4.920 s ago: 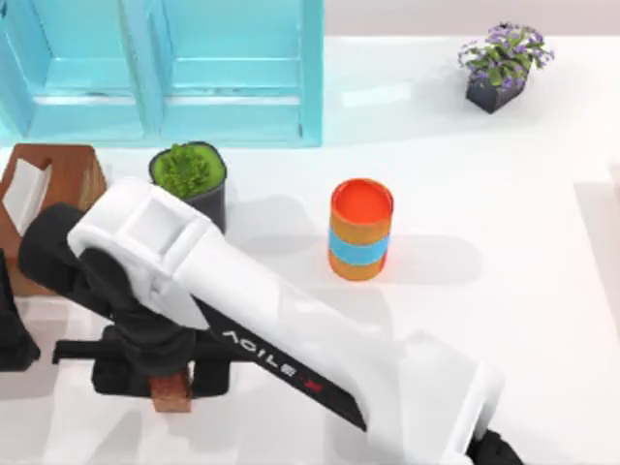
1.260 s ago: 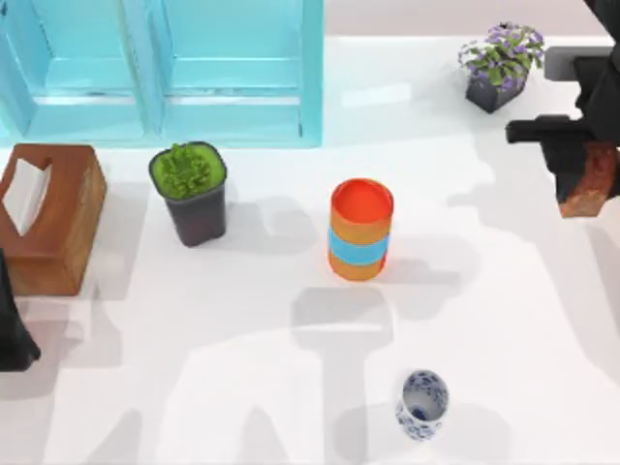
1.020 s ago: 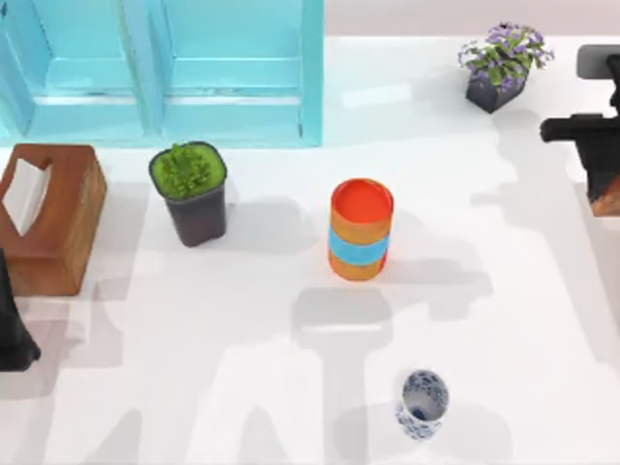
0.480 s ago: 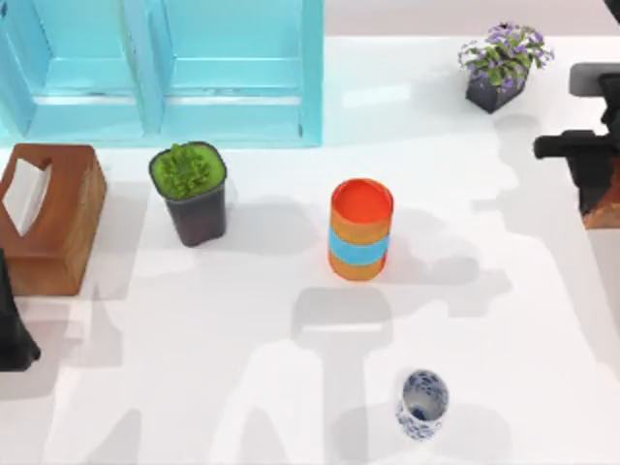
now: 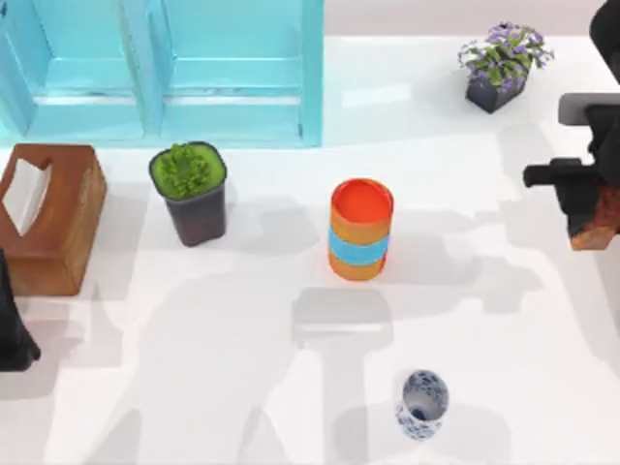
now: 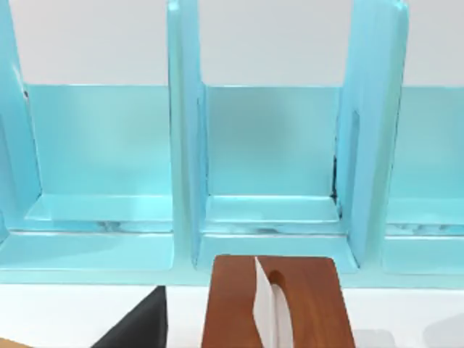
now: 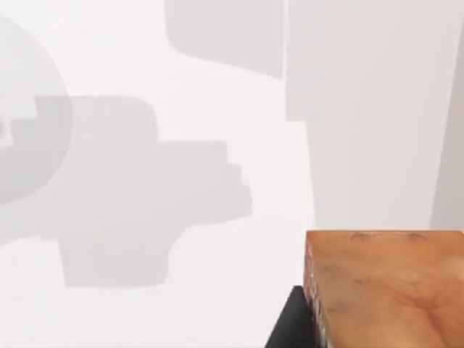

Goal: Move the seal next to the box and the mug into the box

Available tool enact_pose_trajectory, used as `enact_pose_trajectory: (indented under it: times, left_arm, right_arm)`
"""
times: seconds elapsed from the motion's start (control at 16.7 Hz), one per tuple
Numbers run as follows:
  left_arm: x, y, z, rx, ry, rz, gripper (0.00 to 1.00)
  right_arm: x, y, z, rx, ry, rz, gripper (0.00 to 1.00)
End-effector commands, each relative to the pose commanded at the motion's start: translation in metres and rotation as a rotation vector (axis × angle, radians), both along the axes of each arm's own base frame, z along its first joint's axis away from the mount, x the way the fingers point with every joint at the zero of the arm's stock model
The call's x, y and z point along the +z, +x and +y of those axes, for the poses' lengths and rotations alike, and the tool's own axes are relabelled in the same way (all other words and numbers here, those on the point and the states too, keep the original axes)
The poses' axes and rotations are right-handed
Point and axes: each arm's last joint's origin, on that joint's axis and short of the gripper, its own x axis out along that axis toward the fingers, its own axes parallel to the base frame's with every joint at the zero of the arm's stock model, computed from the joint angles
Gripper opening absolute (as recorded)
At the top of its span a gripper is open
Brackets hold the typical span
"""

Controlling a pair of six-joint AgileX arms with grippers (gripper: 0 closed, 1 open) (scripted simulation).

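Right end effector (image 5: 593, 211) pinching the seal (image 5: 599, 223) at the table's (image 5: 242, 320) right edge.
Seemingly lifted; the mug (image 5: 421, 404) stands near, centre-right.

Right pincer (image 5: 588, 215) out at the counter's right edge in the top view, black fingers clamped on the seal (image 5: 598, 221) (block seen close up in the right wrist view (image 7: 384, 286), a black finger beside it). Right arm reaching in from the upper right corner, wrist dark and pointed down. Left arm parked at the far left edge, a black part (image 5: 12, 329) showing low on that side.
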Motion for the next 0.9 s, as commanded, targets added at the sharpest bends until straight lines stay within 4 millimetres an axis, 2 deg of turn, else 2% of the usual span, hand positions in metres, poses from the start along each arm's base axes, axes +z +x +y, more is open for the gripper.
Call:
enact_pose_trajectory:
  times: [0.3,0.9]
  left_arm:
    - [0.0,0.0,0.0,0.0,0.0,0.0,1.0]
    - [0.0,0.0,0.0,0.0,0.0,0.0,1.0]
  right_arm:
    - [-0.0053,-0.0005,-0.0004,-0.002,-0.001,0.006,0.0]
    - [-0.0053,-0.0005,-0.0004,-0.002,-0.001,0.006,0.75]
